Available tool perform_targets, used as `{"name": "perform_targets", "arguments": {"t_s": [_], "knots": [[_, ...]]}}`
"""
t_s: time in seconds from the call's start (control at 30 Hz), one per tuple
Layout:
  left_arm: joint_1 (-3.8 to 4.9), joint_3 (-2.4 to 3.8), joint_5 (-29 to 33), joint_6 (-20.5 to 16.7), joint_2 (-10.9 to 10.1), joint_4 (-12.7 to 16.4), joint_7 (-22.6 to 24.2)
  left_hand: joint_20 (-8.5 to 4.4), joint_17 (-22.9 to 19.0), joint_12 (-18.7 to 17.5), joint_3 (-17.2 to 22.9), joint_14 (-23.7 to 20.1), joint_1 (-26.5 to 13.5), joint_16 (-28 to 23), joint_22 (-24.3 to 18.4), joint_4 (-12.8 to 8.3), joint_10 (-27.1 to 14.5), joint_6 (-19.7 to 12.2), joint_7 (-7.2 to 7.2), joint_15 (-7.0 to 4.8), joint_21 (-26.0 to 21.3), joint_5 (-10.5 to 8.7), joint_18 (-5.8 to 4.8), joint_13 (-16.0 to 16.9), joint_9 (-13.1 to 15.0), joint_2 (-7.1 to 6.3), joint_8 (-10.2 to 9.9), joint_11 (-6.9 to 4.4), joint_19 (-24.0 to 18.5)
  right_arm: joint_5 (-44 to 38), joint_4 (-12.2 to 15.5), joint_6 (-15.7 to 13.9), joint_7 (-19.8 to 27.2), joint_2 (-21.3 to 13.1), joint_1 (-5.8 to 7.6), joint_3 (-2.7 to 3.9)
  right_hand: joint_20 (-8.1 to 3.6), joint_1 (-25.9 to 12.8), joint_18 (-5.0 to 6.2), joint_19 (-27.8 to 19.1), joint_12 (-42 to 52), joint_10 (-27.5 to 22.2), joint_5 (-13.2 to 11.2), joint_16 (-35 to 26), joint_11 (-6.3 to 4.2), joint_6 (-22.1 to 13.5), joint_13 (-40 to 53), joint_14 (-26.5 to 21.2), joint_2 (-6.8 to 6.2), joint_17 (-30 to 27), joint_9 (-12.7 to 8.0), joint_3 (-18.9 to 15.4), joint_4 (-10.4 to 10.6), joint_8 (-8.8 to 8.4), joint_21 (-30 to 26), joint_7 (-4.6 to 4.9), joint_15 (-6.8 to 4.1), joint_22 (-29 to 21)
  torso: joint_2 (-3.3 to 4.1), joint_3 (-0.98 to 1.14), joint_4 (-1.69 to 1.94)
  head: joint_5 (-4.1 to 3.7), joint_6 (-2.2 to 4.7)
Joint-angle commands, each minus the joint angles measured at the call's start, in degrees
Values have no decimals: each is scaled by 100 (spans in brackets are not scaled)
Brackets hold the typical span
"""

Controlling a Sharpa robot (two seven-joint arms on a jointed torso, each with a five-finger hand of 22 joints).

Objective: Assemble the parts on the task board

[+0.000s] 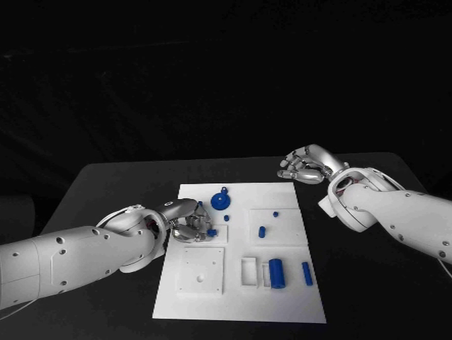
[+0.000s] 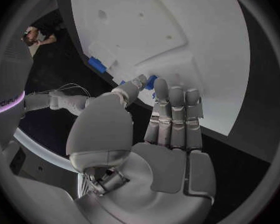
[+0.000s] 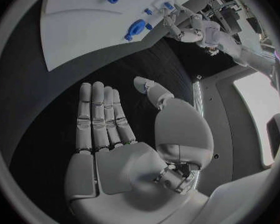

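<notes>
Now | left robot hand [image 1: 190, 223] seemingly pinching small part [image 1: 212, 231] | large cylinder [image 1: 276, 273] nearby

The head view looks steeply down on the task board [image 1: 241, 283] from above its near edge. Each wrist view sits close behind its own hand, facing the board from opposite sides; all three share the board's blue parts.

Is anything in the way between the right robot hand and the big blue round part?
Nothing visible. The right robot hand hovers off the task board, holding nothing, and only bare black table and white board lie between it and the round blue part.
</notes>
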Motion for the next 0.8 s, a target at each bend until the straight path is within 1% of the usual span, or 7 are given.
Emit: {"name": "perform_targets", "arguments": {"t_s": [0.03,0.17,0.37,0.8], "knots": [[-19,3,-206,94,20,-11,-62,-406,3,24,-19,-1,-93,37,82,63,-28,39,-11,-42,17,-5,-12,10,-10,-1,19,-6,42,-11,11,56,60,5,-2,2,47,-26,88,8,19,-51,20,36,4,-38,-7,-33,38,-10,-8,-14,22,-23,-19,9,-2,6,2,-1,0,-1,-8],[-31,2,-281,111,31,-22,-59,-419,-1,30,-33,0,-133,43,87,130,-30,65,-20,-49,14,-9,-13,16,-21,-19,36,-15,45,-10,15,60,60,3,-2,2,47,-27,88,8,21,-51,23,37,4,-38,-9,-33,37,-10,-8,-15,22,-22,-20,9,-2,7,2,-2,1,-8,-16],[-39,2,-446,127,50,-15,-53,-435,-4,40,-35,9,-125,53,94,169,-22,124,-40,-59,15,-9,-13,23,-25,-26,73,-33,52,-9,20,60,60,0,-2,2,47,-29,88,9,24,-51,25,38,4,-37,-12,-33,38,-12,-8,-17,23,-22,-21,8,-2,8,0,-3,5,-15,-23],[-45,1,-703,116,52,-32,-55,-465,-15,49,-47,37,-87,75,104,240,12,318,-102,-85,25,2,-21,29,-25,21,188,-89,78,-7,22,63,62,-3,-2,2,47,-31,88,11,29,-52,31,40,4,-37,-19,-33,40,-14,-8,-20,23,-21,-23,8,-2,11,-1,-4,6,-15,-32]]}}
